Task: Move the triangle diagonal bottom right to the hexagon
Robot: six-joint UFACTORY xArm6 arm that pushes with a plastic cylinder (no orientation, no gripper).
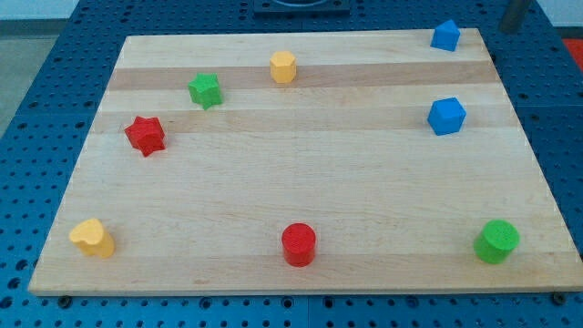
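A small blue triangle block (445, 35) sits at the board's top right corner. A yellow hexagon block (283, 66) stands near the top edge, left of centre, far to the left of the triangle. A dark rod enters at the view's top right, and my tip (511, 30) is just beyond the board's top right corner. It is to the right of the blue triangle and touches no block.
A blue cube (446, 116) lies below the triangle on the right side. A green star (206, 89) and a red star (145, 135) are at the left. A yellow heart (92, 238), a red cylinder (299, 244) and a green cylinder (496, 241) line the bottom edge.
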